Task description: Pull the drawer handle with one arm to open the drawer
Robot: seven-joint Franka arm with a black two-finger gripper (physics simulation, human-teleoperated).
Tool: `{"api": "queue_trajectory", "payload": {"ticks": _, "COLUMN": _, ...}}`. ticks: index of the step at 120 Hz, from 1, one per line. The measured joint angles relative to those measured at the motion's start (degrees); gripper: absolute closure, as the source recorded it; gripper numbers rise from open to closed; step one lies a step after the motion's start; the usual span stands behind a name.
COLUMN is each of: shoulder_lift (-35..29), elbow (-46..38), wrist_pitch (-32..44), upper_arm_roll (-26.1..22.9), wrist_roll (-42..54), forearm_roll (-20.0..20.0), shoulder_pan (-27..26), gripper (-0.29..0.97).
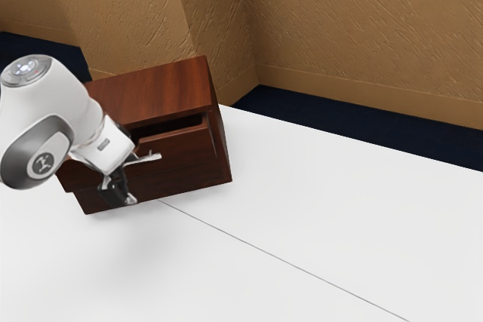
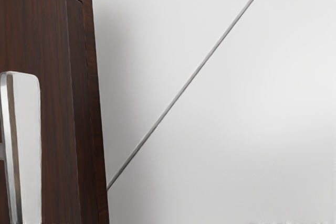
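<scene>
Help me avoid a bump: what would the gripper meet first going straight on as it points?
Most likely the white table beside the cabinet's foot: the gripper points down along the wood, and the wrist view looks mostly onto table. Depth is unclear; it could graze the cabinet first.

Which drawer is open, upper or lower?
The upper drawer: a dark gap shows behind its front, under the cabinet top; the lower drawer sits flush.
</scene>
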Motion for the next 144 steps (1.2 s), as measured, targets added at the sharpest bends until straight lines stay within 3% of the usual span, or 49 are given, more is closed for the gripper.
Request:
{"api": "queue_trajectory", "payload": {"ticks": 74, "shoulder_lift": -7.8, "elbow": -5.7, "wrist_pitch": -1.2, "upper_arm_roll": 0.1, "wrist_roll": -0.1, "forearm_roll": 1.5, "shoulder_pan": -1.9, "gripper": 0.06}}
{"api": "queue_trajectory", "payload": {"ticks": 144, "shoulder_lift": -12.4, "elbow": -9.6, "wrist_pitch": -3.2, "upper_arm_roll": 0.1, "wrist_roll": -0.2, "forearm_roll": 1.8, "shoulder_pan": -3.7, "gripper": 0.01}}
